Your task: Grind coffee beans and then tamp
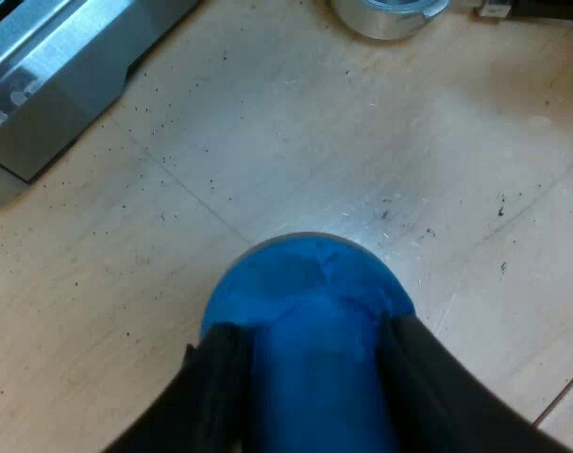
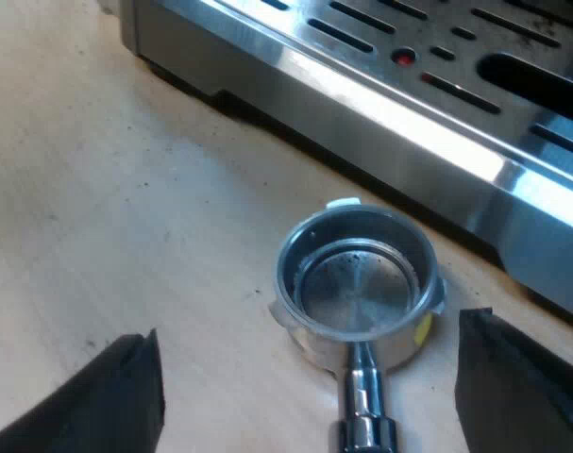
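Your left gripper (image 1: 311,340) clamped on blue tamper (image 1: 305,278): rounded, matte, over wooden table (image 1: 295,142). Your right gripper (image 2: 307,377) spread wide, holding nothing, over metal holder (image 2: 357,283). Holder has shiny basket, perforated floor, seemingly empty. It lies on table just before espresso machine (image 2: 362,85), neck toward gripper.

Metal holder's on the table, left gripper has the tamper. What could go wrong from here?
1. The metal holder looks empty of grounds while the left gripper is shut on the blue tamper; tamping now would likely hit bare metal.
2. The holder lies loose on the table, the right gripper open astride it; a push could slide or tip it.
3. It sits close to the machine; the right gripper might clip that front edge on a lift.
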You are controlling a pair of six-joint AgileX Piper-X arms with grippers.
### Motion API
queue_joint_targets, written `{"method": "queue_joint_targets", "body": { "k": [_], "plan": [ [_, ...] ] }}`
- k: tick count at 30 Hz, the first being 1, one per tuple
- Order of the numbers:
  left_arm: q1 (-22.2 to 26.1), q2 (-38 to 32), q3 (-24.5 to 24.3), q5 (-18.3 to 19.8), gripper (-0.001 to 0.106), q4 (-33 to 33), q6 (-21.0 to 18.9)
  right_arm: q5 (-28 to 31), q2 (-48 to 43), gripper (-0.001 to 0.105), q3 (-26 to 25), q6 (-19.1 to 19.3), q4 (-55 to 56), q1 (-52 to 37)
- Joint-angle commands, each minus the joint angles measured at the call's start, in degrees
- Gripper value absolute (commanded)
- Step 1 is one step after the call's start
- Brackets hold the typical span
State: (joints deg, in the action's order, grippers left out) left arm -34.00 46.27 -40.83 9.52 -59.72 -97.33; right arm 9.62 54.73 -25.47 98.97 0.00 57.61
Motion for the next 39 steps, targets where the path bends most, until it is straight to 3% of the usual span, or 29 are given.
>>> {"method": "queue_joint_targets", "body": {
  "k": [1,8,15,18,23,29,36,39],
  "plan": [
    [-0.28,-0.38,-0.19,-0.32,0.000,0.45,-0.75,0.56,-0.39,0.065,0.73,-0.14,-1.90,0.08],
    [-0.28,-0.38,-0.52,1.00,0.000,0.42,-0.75,6.64,-2.61,0.066,6.99,-1.80,-10.21,0.08],
    [-0.28,1.89,-3.12,1.12,0.000,1.15,-0.58,6.94,-6.90,0.066,9.84,-1.94,-10.09,0.08],
    [-0.28,7.18,-6.40,3.64,0.000,1.70,0.00,5.48,-7.26,0.066,10.66,-2.80,-10.09,0.56],
    [-0.28,15.01,-12.30,3.69,0.000,1.69,2.85,5.86,-7.30,0.066,10.97,-2.78,-9.65,3.31],
    [-0.40,22.57,-19.83,4.74,0.000,1.69,5.03,11.17,-7.30,0.066,10.97,-2.78,-9.11,6.67],
    [-6.62,26.24,-22.25,4.82,0.000,2.81,7.28,11.17,-7.30,0.066,10.97,-4.05,-8.99,6.66],
    [-9.69,28.32,-22.25,2.46,0.000,5.71,7.27,11.17,-7.30,0.066,10.97,-4.05,-8.79,6.66]
  ]
}}
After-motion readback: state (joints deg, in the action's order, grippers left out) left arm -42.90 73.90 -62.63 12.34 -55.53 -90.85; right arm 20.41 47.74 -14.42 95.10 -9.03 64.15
